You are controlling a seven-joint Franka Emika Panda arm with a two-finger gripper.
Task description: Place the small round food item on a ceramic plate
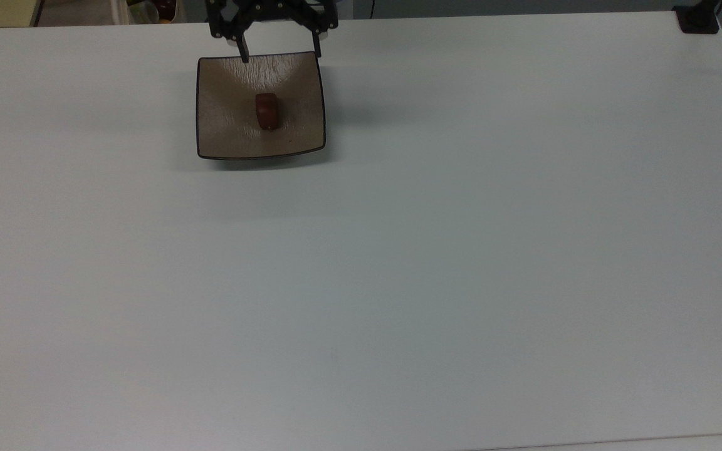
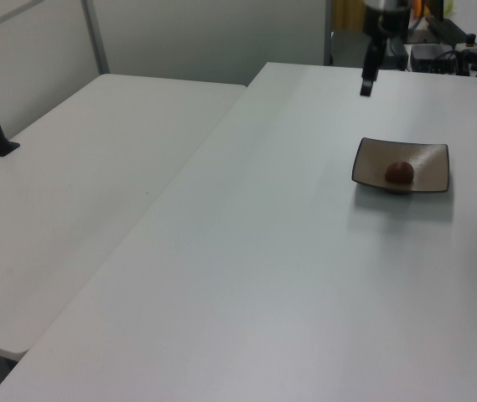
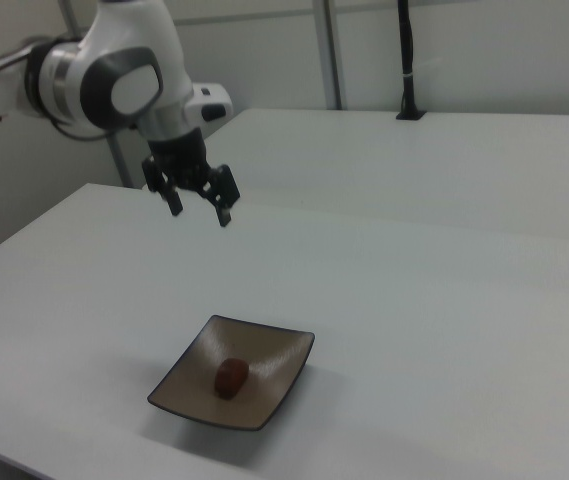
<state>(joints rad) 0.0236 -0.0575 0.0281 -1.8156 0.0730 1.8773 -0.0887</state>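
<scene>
A: Largest item?
B: White tables (image 1: 398,263), two, bare except for the plate.
A: Next?
B: Robot arm (image 3: 114,80), raised. Its claw (image 3: 200,205) hangs high above the table, well clear of the plate, fingers spread wide, holding nothing; still moving up and away from the dish.
A: Plate?
B: Square tan plate (image 1: 223,134), dark rim, flat on the table.
A: Smallest?
B: Reddish-brown food lump (image 1: 267,111), resting near the plate's middle. The task looks done.

Ceramic plate (image 1: 223,134) holding small round food item (image 1: 267,111), open air above both, gripper (image 3: 200,211) raised well clear, surrounding table (image 1: 436,250) bare.
</scene>
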